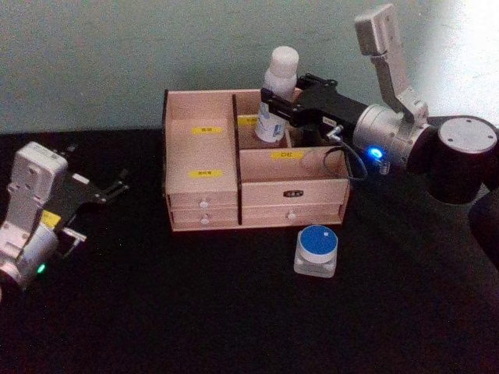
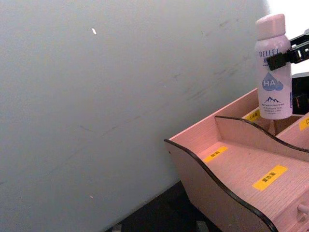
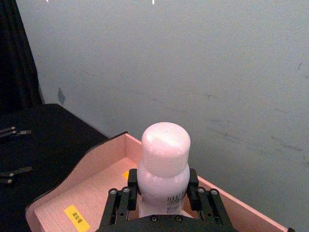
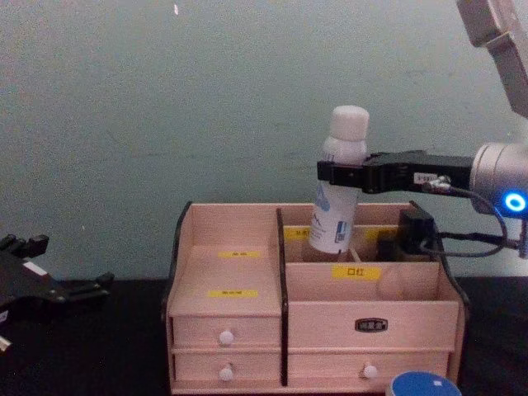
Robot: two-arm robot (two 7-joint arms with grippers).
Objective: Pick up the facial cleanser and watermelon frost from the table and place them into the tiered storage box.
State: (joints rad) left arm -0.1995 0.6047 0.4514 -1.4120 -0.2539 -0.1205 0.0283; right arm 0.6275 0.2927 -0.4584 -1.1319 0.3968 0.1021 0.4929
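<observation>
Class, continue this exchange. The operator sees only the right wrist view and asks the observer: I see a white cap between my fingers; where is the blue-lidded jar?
Observer: The watermelon frost stands on the table before the tiered storage box's right drawers.
Operator: Is the bottle's base inside?
Observer: Yes; the facial cleanser, tilted, dips below the rim into a rear compartment, right gripper shut on it.
Operator: The left arm?
Observer: The left gripper hovers open, left of the box.

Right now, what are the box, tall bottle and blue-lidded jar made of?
Tiered storage box: pale unvarnished-looking wood, grain visible, dark edges. Facial cleanser, in the right gripper at the box's rear: smooth white plastic, probably, slight sheen. Watermelon frost: frosted clear body, plastic or glass, matte blue lid. Left gripper rests at table's left.
</observation>
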